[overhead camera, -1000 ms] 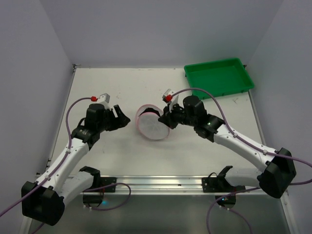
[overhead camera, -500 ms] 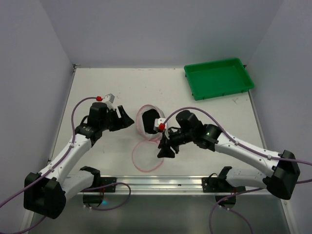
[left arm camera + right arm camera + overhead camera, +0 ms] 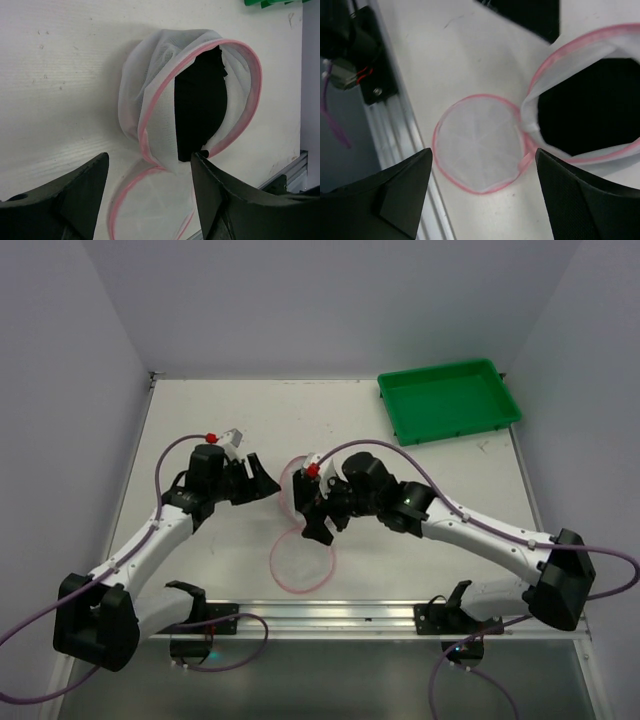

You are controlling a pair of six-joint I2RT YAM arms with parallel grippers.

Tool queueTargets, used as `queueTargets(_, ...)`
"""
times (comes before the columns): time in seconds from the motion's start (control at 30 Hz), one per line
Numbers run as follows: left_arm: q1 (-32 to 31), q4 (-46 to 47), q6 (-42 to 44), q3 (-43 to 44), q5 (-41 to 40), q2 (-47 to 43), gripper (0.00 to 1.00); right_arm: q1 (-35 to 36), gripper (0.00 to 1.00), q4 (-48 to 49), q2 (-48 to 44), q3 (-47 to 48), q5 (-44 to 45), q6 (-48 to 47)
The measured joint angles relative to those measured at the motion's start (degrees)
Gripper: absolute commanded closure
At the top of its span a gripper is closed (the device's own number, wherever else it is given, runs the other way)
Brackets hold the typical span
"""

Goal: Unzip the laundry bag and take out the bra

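Taking the far edge of the pale tabletop (image 3: pixel 200 420) as twelve o'clock, a round, drum-shaped white mesh laundry bag (image 3: pixel 145 90) with pink zipper trim sits near the middle, lying on its side. It is already unzipped: its round mesh lid (image 3: pixel 477 142), rimmed in pink, lies flat at the bag's six o'clock and is joined to it only by a short hinge of fabric. A dark mass (image 3: pixel 200 105) fills the gaping mouth, and I cannot tell whether that is the bra or just shadow; no pink garment lies out in the open. The left fingers (image 3: pixel 150 160) hover at the bag's nine o'clock, spread apart and holding nothing. The right fingers (image 3: pixel 484 152) hang over the lid and mouth at about five o'clock, also wide apart and empty. A shallow green plastic tray (image 3: pixel 450 400) sits well apart at about one o'clock. The worry from here is that nothing pins the bag. It looks light and floppy, so a reach inside could push it across the tabletop, or pinch mesh along with the contents and drag the whole pouch. A strap could also catch on the zipper trim or the hinge, and the mouth may collapse shut once it is nudged.
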Motion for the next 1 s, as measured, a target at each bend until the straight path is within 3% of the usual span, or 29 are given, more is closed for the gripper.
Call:
queueTargets(0.37, 0.0, 5.2, -0.2, -0.7, 1.8, 4.3, 0.38, -1.4, 0.09, 6.1, 21.1, 13.0, 16.9, -1.8)
queueTargets(0.77, 0.0, 10.5, -0.8, -3.2, 4.9, 8.7, 0.41, -5.6, 0.09, 7.4, 27.6, 12.4, 22.1, -3.1)
queueTargets(0.83, -0.1, 11.6, -1.0, -3.6, 5.5, 9.6, 0.41, -5.6, 0.11, 7.8, 28.8, 12.4, 22.1, -3.1)
queueTargets(0.93, -0.5, 13.5, -1.6, -3.9, 6.0, 11.0, 0.44, -5.6, 0.22, 8.3, 30.4, 12.4, 22.1, -3.3)
queueTargets(1.0, -0.9, 14.5, -1.9, -3.9, 6.3, 11.6, 0.47, -5.6, 0.36, 8.4, 30.9, 12.4, 22.1, -3.6)
